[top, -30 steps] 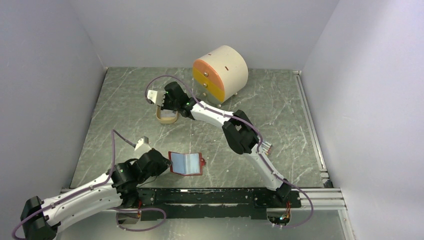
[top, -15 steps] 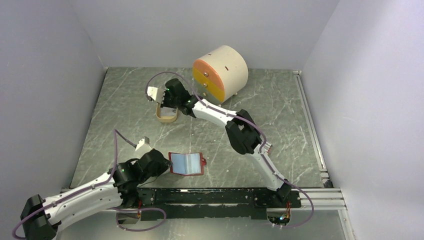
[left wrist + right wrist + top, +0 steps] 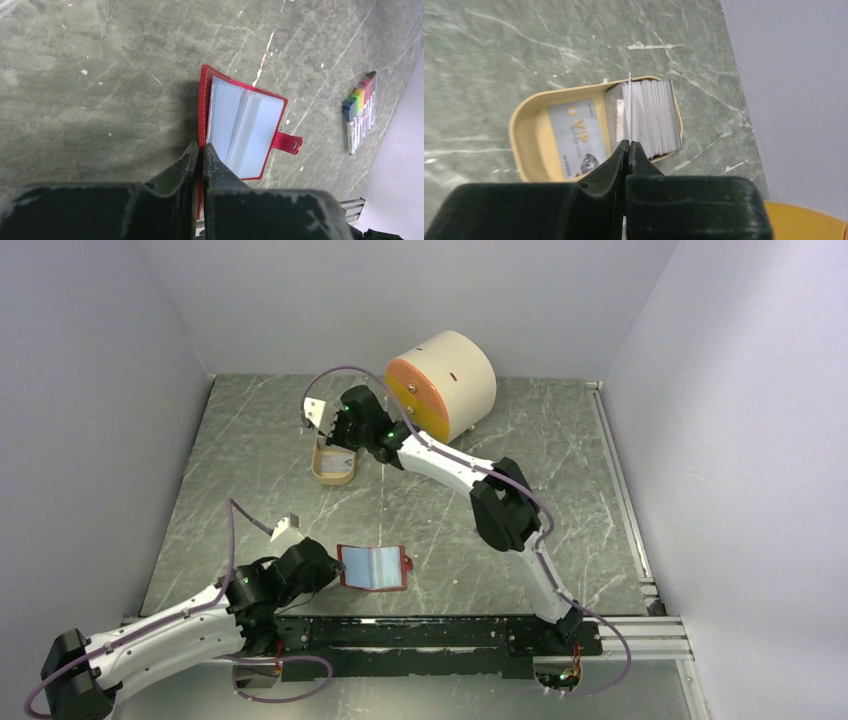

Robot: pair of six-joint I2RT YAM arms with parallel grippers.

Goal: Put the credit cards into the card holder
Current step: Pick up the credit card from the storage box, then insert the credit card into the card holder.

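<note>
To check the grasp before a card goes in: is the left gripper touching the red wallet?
Touching. In the left wrist view, the left gripper is shut on the red edge of the wallet.

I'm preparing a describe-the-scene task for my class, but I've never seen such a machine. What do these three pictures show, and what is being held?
Two robot arms are bolted at the near edge of a table, each ending in a two-finger gripper. The wide picture comes from a fixed camera above and behind them; the other two come from cameras on the wrists. The left gripper is shut on the edge of an open red card holder lying on the table. The right gripper pinches one credit card, seen edge-on, above a tan tray holding a stack of cards and a flat VIP card. Also on the table: a round drawer box and coloured sticks.
</note>
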